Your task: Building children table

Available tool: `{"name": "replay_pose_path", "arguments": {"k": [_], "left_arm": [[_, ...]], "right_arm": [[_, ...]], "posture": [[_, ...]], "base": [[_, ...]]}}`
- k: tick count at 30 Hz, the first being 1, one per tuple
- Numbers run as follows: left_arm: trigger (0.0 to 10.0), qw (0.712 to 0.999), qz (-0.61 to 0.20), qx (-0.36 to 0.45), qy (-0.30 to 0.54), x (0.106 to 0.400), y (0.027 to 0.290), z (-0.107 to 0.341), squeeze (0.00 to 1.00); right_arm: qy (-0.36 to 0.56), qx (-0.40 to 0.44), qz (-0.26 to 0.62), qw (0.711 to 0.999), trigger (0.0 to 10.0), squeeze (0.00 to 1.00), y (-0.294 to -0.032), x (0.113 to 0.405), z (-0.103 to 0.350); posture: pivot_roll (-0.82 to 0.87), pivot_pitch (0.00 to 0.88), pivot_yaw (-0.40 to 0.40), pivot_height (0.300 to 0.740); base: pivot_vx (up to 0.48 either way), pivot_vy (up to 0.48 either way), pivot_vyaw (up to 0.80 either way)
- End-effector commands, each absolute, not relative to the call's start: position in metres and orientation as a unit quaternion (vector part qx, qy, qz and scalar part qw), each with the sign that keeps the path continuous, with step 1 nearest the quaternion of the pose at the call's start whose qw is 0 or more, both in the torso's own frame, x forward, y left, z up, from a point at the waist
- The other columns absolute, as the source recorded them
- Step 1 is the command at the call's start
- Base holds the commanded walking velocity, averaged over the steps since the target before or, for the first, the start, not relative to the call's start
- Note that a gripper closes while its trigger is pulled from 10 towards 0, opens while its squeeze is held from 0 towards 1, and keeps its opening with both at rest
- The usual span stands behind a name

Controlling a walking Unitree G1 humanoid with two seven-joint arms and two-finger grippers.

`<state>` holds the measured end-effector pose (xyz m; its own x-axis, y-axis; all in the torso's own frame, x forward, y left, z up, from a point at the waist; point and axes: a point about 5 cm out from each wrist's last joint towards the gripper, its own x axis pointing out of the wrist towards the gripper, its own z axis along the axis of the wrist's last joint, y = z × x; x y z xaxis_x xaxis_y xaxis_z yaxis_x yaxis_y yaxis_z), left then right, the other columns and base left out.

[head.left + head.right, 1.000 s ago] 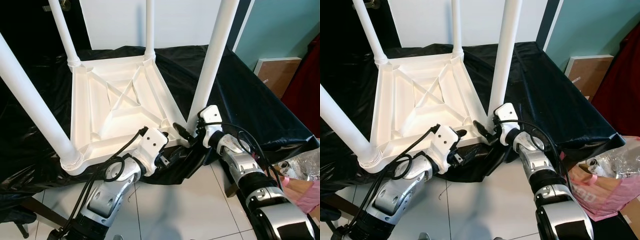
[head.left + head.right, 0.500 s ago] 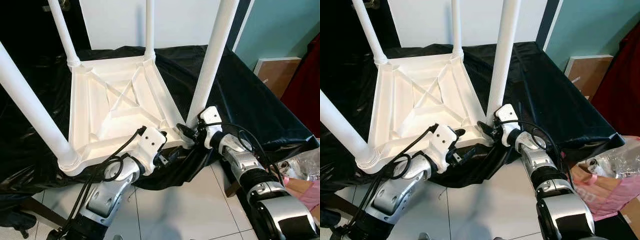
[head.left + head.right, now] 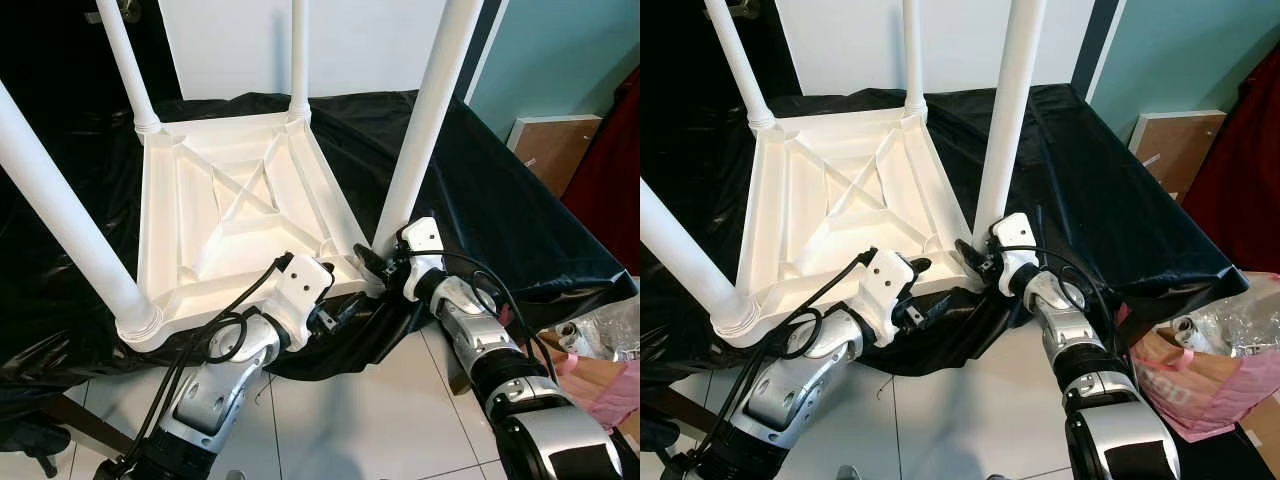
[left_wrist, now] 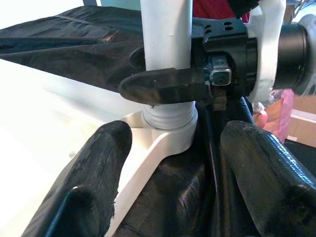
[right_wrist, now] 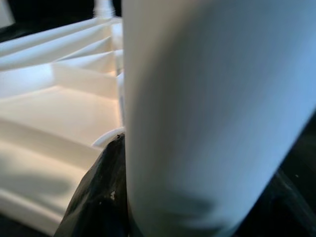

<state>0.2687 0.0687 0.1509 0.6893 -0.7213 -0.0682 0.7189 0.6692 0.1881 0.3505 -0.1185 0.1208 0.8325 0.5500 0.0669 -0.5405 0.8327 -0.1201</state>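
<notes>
Basically little has changed from half a second back: the upside-down white plastic children's table (image 3: 235, 215) sits where it was on the black-sheeted desk (image 3: 480, 190), and both arms hold the same posture at its near right corner. The right pincer (image 3: 372, 265) stays clamped around the base of the near right white round table leg (image 3: 425, 120), one black finger (image 4: 163, 86) crossing in front of the leg just above its threaded collar; the right forearm has edged slightly closer to the table. The left pincer (image 4: 170, 168) is spread wide, gripping nothing, fingers either side of the same corner and close below the leg socket.

All four leg tops are cut off by the head views' upper or left edge. Right wrist view is blurred, mostly leg surface; its far finger is hard to make out. A pink bag (image 3: 1200, 370) stands on a black surface, right of the table, partly cut off.
</notes>
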Motion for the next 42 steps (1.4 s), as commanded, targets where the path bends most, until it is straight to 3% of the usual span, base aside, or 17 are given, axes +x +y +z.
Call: {"name": "replay_pose_path", "arguments": {"k": [1,5,13,17,29,30,36,42], "left_arm": [[10.0,0.907,-0.408,0.102,-0.001,0.266,0.067,0.148,0.00],[10.0,0.906,-0.411,0.102,-0.001,0.267,0.065,0.148,0.00],[10.0,0.905,-0.414,0.100,-0.001,0.267,0.064,0.148,0.00],[10.0,0.905,-0.414,0.099,-0.001,0.267,0.063,0.147,0.00],[10.0,0.906,-0.412,0.099,0.001,0.266,0.064,0.147,0.00],[10.0,0.906,-0.412,0.099,0.001,0.266,0.064,0.146,0.00],[10.0,0.906,-0.410,0.100,0.001,0.267,0.065,0.146,0.00],[10.0,0.907,-0.409,0.104,0.002,0.268,0.068,0.146,0.00]], "right_arm": [[-0.011,-0.036,0.258,0.965,10.0,0.00,-0.119,0.344,0.102],[-0.008,-0.022,0.161,0.987,10.0,0.00,-0.113,0.340,0.097],[0.003,0.001,0.078,0.997,10.0,0.00,-0.100,0.335,0.092],[-0.011,0.003,0.097,0.995,10.0,0.00,-0.086,0.334,0.097],[-0.007,-0.004,0.082,0.997,10.0,0.00,-0.090,0.335,0.100],[-0.008,-0.005,0.083,0.997,10.0,0.95,-0.089,0.335,0.101],[-0.033,-0.005,0.116,0.993,10.0,1.00,-0.090,0.337,0.111],[-0.048,-0.011,0.222,0.974,10.0,1.00,-0.107,0.336,0.116]], "posture": [[0.04,0.061,-0.071,0.740],[0.03,0.059,-0.067,0.740],[0.02,0.057,-0.065,0.740],[0.03,0.050,-0.068,0.740],[0.03,0.046,-0.072,0.740],[0.03,0.043,-0.070,0.740],[0.03,0.038,-0.066,0.740],[0.03,0.030,-0.063,0.740]], "base": [[0.000,0.000,0.00],[0.000,0.000,0.00],[0.000,0.000,0.00],[0.000,0.000,0.00],[0.000,0.000,0.00],[0.000,0.000,0.00],[0.000,0.000,0.00],[0.000,0.000,0.00]]}}
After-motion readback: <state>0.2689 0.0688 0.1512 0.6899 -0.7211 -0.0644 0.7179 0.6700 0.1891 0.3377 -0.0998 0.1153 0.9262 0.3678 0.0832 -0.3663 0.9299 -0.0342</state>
